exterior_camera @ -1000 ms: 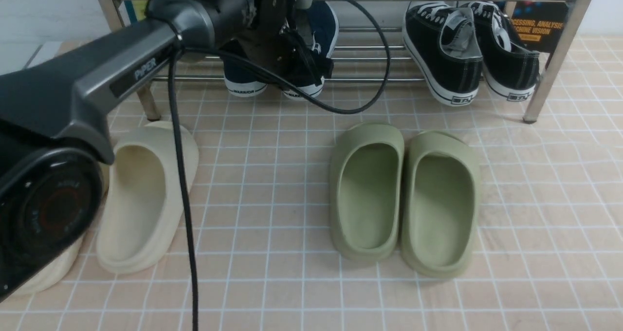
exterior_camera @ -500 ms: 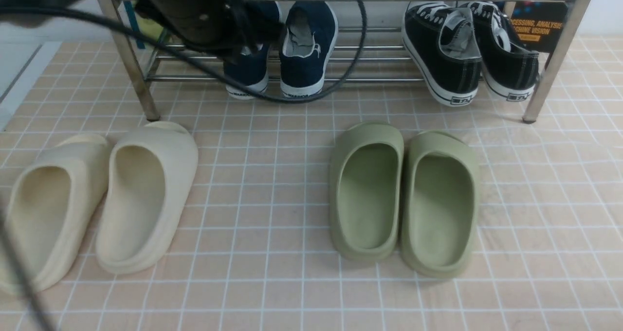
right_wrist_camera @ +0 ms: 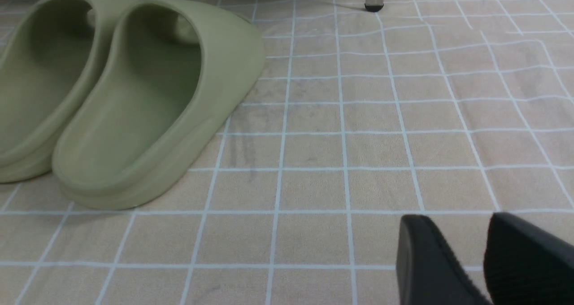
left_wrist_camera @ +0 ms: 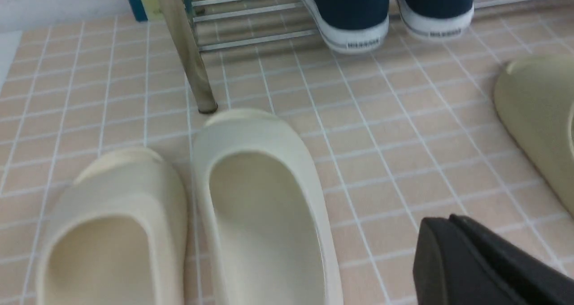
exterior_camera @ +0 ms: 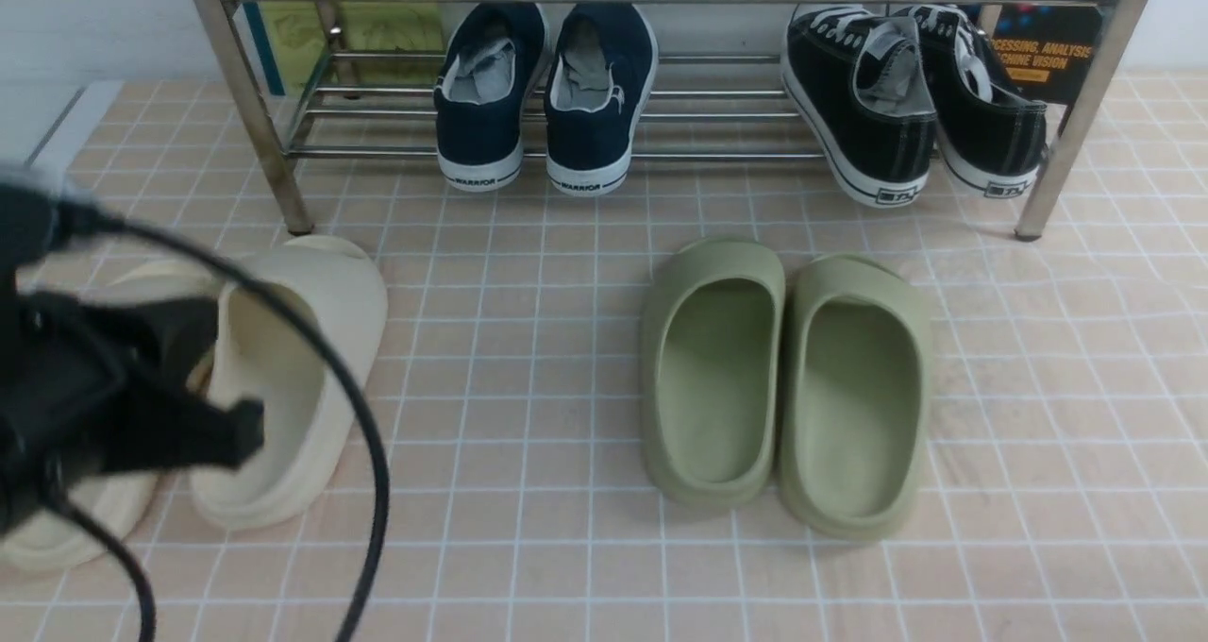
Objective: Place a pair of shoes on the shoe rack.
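The two navy slip-on shoes (exterior_camera: 481, 104) (exterior_camera: 595, 94) stand side by side on the lowest shelf of the chrome shoe rack (exterior_camera: 250, 104), heels toward me, white soles over the front rod. Their heels also show in the left wrist view (left_wrist_camera: 354, 9), beside a rack post (left_wrist_camera: 188, 58). My left gripper (exterior_camera: 236, 431) hangs blurred at the lower left over the cream slippers, far from the rack. In its wrist view the left gripper (left_wrist_camera: 441, 226) is shut and empty. My right gripper (right_wrist_camera: 453, 220) is open and empty, low over the tiled floor; the front view does not show it.
Black lace-up sneakers (exterior_camera: 864, 104) lean on the rack's right side. Two olive slippers (exterior_camera: 713, 368) lie mid-floor and also show in the right wrist view (right_wrist_camera: 134, 103). Two cream slippers (exterior_camera: 302, 340) lie at the left, partly behind my left arm and its cable (exterior_camera: 368, 491).
My left arm has pulled back from the rack and risen, now at the lower left of the front view. The navy shoes it covered now stand free on the shelf.
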Robot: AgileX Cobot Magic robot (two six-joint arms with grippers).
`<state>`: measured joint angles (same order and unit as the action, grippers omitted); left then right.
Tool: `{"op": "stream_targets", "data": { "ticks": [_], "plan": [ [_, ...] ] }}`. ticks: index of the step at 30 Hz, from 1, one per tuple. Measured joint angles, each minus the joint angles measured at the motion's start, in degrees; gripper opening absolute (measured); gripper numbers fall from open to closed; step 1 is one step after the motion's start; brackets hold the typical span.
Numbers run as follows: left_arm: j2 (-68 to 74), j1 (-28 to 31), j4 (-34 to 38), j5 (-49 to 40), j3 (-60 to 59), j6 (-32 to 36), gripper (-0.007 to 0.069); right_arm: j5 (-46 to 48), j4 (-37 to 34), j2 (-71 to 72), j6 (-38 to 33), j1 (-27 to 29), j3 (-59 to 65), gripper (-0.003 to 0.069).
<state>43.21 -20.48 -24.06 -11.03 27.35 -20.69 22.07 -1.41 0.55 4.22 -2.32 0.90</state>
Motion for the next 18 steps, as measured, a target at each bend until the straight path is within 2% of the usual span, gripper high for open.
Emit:
{"op": "stream_targets", "data": {
  "ticks": [5, 14, 18],
  "plan": [
    [-8.5, 0.0, -0.2, 1.6, -11.8, -0.1, 0.0030, 0.0, 0.0, 0.0, 0.0, 0.0, 0.0, 0.0239],
    [-24.9, 0.4, -1.0, -3.4, -16.8, -0.1, 0.0033, 0.0, 0.0, 0.0, 0.0, 0.0, 0.0, 0.0239],
    [-36.8, 6.4, 3.1, -3.2, -21.5, 4.1, 0.0033, 0.0, 0.0, 0.0, 0.0, 0.0, 0.0, 0.0239]
  ]
}}
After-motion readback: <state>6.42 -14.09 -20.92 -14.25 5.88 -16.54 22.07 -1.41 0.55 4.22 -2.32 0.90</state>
